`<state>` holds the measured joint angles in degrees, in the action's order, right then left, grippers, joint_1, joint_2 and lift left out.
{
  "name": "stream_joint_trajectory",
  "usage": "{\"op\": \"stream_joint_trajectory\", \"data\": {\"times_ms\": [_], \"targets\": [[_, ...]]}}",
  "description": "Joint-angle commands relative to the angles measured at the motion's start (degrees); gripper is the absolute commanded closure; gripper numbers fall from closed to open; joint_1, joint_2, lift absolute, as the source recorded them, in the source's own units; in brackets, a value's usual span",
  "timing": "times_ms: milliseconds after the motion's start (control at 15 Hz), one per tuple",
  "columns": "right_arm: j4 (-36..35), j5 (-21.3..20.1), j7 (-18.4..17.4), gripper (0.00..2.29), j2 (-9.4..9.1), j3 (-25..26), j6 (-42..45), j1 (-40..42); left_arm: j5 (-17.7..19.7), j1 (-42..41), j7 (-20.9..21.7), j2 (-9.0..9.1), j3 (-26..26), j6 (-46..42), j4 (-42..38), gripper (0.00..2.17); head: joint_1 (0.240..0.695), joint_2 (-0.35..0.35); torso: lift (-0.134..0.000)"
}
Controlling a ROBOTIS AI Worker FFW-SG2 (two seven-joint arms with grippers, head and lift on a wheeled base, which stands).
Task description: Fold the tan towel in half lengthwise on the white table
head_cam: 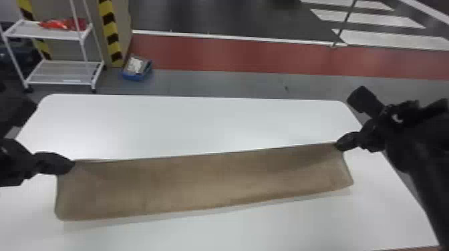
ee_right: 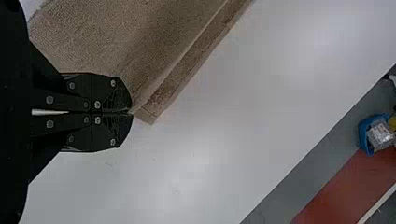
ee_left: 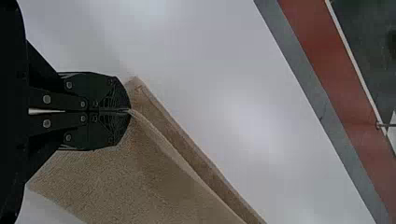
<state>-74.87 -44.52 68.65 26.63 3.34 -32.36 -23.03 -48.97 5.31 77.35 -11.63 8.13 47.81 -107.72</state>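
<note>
1. White table [head_cam: 200,123]: 1 pc., flat top, rounded far corners, under the towel.
2. Tan towel [head_cam: 207,180]: 1 pc., over the near-ctr. part of the tabletop, spread L to R, long upper edge held at both ends; another strip of the cloth alongside the pinched edge, per both wrist views.
3. Red floor strip [head_cam: 234,56]: beyond the table, from where I stand.
4. White cart [head_cam: 60,82]: shelved, on the floor past the table's far L corner.
5. R gripper [head_cam: 338,146]: narrow, black fingers together, pinching the towel's upper R corner.
6. L gripper [head_cam: 71,164]: likewise narrow, fingers together on the towel's upper L corner.
7. Red item(s) [head_cam: 61,24]: on the cart's upper shelf; type unclear.
8. Blue bin [head_cam: 133,77]: on the floor, R of the cart, w/ pale contents.
</note>
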Motion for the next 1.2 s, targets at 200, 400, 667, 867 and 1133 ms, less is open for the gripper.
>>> {"op": "stream_joint_trajectory", "data": {"times_ms": [200,400,667,867,1133], "targets": [[0.1,0.0,-5.0,0.00,-1.31,-0.4,-1.2,1.0,1.2,-5.4,-10.0,1.26,0.7,0.1,-2.1,0.03,0.695,-0.133,-0.098],[-2.4,0.7,-5.8,0.05,-1.75,1.4,-1.7,3.1,4.7,-7.3,-15.5,1.78,2.4,0.0,-3.9,0.02,0.695,-0.122,-0.098],[-9.2,2.1,-5.8,0.08,-1.93,6.2,-2.6,8.7,12.7,-9.9,-19.3,2.93,7.2,0.1,-6.4,0.06,0.695,-0.112,-0.098],[-14.8,10.9,-8.5,0.09,-3.69,11.6,-2.8,14.2,29.0,-14.6,-27.2,4.42,13.6,-1.1,-7.7,0.07,0.695,-0.116,-0.098],[-32.7,22.6,-18.8,0.09,-13.62,15.0,-7.2,24.0,51.3,-21.3,-36.9,10.57,21.8,-15.9,-9.4,0.06,0.695,-0.071,-0.098]]}}
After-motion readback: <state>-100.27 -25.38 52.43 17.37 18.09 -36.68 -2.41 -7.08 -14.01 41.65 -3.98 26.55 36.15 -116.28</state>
